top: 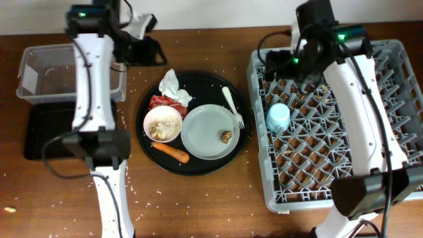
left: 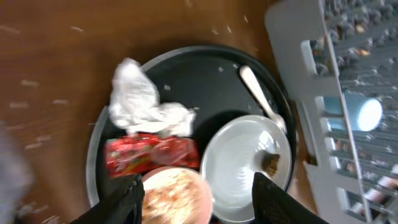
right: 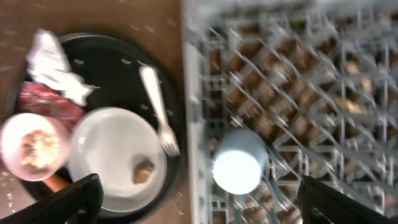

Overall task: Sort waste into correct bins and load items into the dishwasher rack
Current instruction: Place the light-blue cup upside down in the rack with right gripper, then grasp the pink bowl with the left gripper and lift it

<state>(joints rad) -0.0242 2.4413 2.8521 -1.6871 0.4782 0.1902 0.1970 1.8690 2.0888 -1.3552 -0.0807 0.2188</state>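
Observation:
On the round black tray (top: 198, 82) lie a crumpled white tissue (top: 173, 86), a red wrapper (top: 160, 101), a pink bowl (top: 163, 123) with rice, an orange carrot (top: 170, 152), a grey-white plate (top: 208, 131) carrying a brown scrap (top: 226, 136), and a white fork (top: 233, 106). The light blue cup (top: 278, 118) lies in the grey rack (top: 344, 178). My left gripper (top: 142, 49) is open and empty, above the table beyond the tray; its view looks down on the bowl (left: 174, 196) and plate (left: 239, 168). My right gripper (top: 281, 61) is open and empty over the rack's far-left part, beyond the cup (right: 237, 163).
A clear plastic tub (top: 39, 73) stands at the far left, with a shallow black rectangular tray (top: 46, 129) beside it. Loose rice grains are scattered over the brown table around the round tray. The rack fills the right side.

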